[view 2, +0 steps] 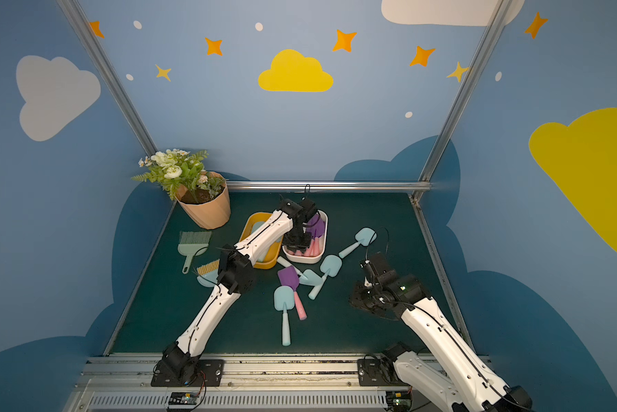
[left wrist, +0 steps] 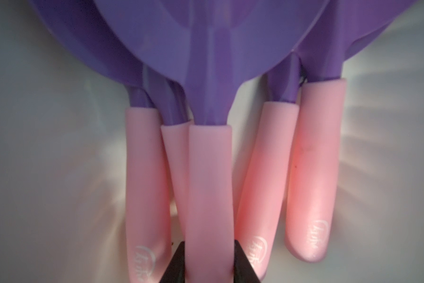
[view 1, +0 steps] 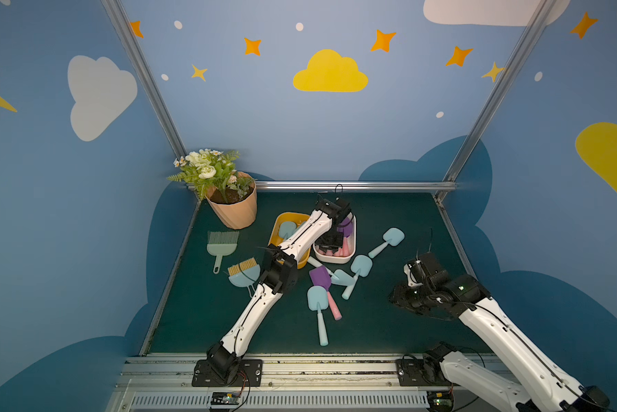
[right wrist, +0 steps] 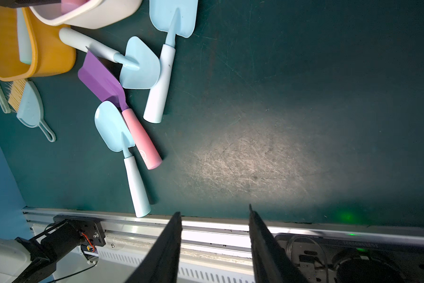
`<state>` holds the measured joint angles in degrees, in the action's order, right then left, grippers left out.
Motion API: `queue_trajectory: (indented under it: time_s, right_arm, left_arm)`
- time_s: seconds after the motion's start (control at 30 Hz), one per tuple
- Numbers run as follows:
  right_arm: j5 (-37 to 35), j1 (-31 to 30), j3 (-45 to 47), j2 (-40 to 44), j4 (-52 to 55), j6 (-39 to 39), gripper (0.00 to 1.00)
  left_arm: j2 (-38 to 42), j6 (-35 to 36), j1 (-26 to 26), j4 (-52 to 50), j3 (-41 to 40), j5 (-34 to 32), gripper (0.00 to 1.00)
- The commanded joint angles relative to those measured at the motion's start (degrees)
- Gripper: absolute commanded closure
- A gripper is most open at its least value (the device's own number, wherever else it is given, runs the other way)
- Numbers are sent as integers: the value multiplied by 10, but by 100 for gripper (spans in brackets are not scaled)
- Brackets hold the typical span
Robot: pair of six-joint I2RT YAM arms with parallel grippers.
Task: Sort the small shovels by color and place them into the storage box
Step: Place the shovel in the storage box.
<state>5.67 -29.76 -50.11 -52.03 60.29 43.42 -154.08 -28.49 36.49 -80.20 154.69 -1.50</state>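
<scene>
- Left gripper point(left wrist: 209, 254): fingers pressed against both sides of the held purple shovel point(left wrist: 209, 171) at its pink handle end, low inside the white tub point(view 1: 335, 260), among four like shovels.
- Right gripper point(right wrist: 214, 210): fingers apart, empty, above the mat point(right wrist: 304, 98).
- Yellow tub point(view 1: 289, 215): contains at least one pale blue piece.
- Loose on the mat: one loose purple shovel point(view 1: 320, 279) and four pale blue shovels point(view 1: 393, 237), some overlapping.
- Handling, judged: light, stiff, smooth plastic. The thin blades give poor purchase, so grip across mid-handle.

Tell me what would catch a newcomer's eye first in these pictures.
The left pincer, down in the white tub, grips a purple shovel by its pink handle. In front of it, blue shovels lie loose on the green mat; a flowerpot stands in the far left corner.
</scene>
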Motion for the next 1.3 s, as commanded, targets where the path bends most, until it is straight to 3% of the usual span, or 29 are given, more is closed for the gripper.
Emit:
queue_trajectory:
  time_s: [0.0, 1.27]
  right_arm:
    - [3, 2, 8, 5, 7, -4, 54]
    - [2, 6, -8, 1, 11, -5, 54]
  left_arm:
    - [-6, 6, -3, -14, -2, -1, 85]
    - [63, 18, 2, -4, 1, 15, 69]
